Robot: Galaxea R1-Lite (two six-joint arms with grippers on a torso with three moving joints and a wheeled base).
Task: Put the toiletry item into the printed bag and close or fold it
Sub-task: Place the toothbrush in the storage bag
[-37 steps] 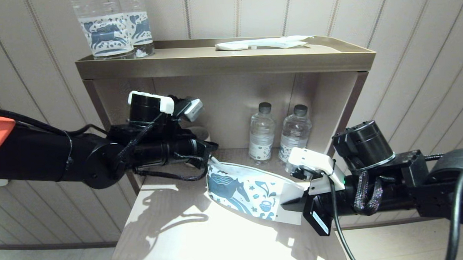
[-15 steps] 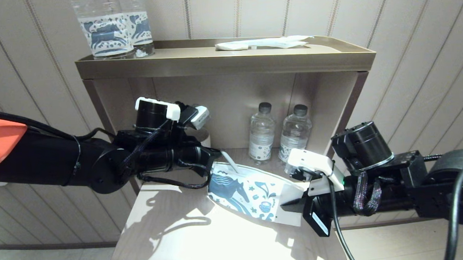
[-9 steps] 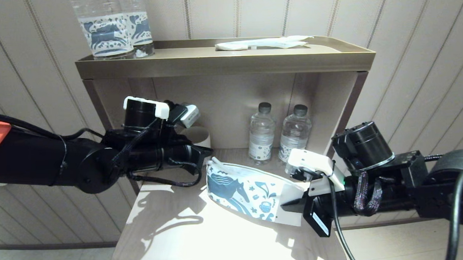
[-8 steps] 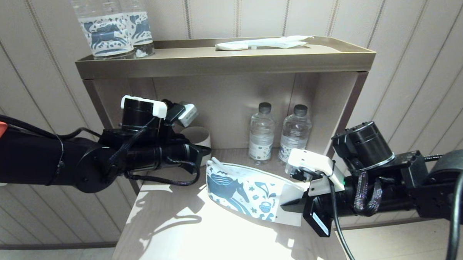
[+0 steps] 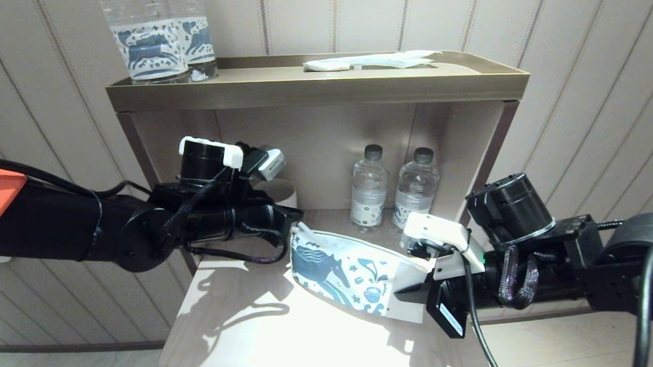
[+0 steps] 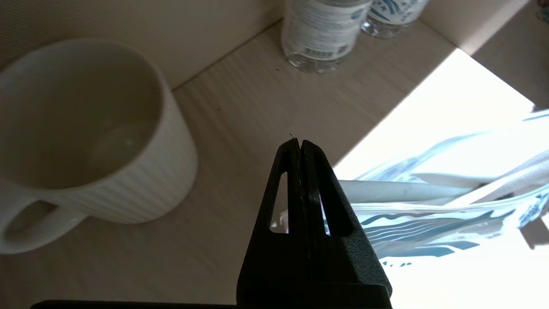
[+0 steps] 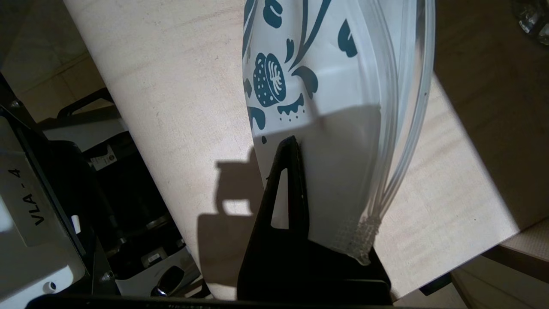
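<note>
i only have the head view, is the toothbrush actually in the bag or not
Observer: Yes. The left wrist view shows the toothbrush handle lying inside the open mouth of the printed bag.
Operator: left gripper holding anything
Observer: No. The left gripper is shut on nothing, right at the bag's mouth.
Operator: and the right one
Observer: The right wrist view shows the right gripper shut on the bag's plain white end.

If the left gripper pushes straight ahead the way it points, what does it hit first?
Probably the open mouth of the white horse-printed bag, where the pale toothbrush handle pokes out; the left gripper, jaws shut, sits just short, though depth is unclear.
</note>
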